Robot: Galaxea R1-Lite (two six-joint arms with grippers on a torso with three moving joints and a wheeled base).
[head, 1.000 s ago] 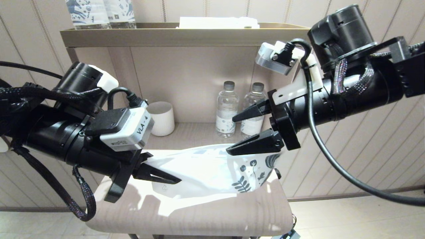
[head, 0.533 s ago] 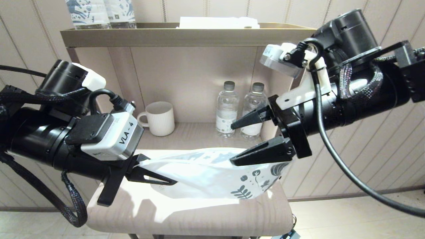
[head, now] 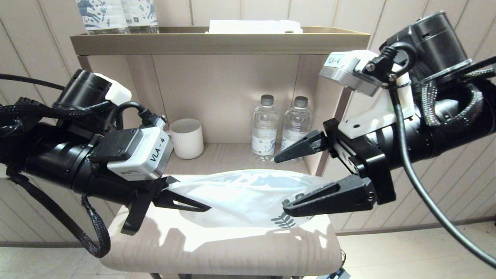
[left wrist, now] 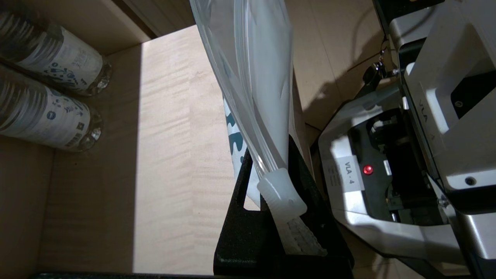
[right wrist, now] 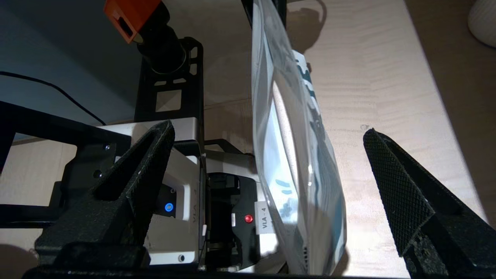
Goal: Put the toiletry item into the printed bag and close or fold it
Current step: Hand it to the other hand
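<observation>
The printed bag (head: 240, 197) hangs stretched above the wood-grained top, its teal leaf prints at the right end. My left gripper (head: 193, 207) is shut on the bag's left end. In the left wrist view the left gripper (left wrist: 271, 170) pinches the bag (left wrist: 252, 77) at its pale zip slider (left wrist: 281, 192). My right gripper (head: 281, 185) stands open at the printed end, one finger above the bag and one in front. In the right wrist view the bag (right wrist: 294, 155) hangs between the spread fingers of the right gripper (right wrist: 268, 130), touching neither. The toiletry item is not visible.
A wood-grained beige top (head: 232, 248) lies under the bag. Behind it a shelf niche holds two water bottles (head: 264, 128) and a white ribbed cup (head: 187, 138). The shelf top (head: 217, 38) carries patterned bottles (head: 116, 15) and a white box (head: 255, 26).
My right gripper has drawn back to the right and lower, with its fingers spread wider. The bag's printed end has sunk. The left gripper keeps its hold, hardly moved.
</observation>
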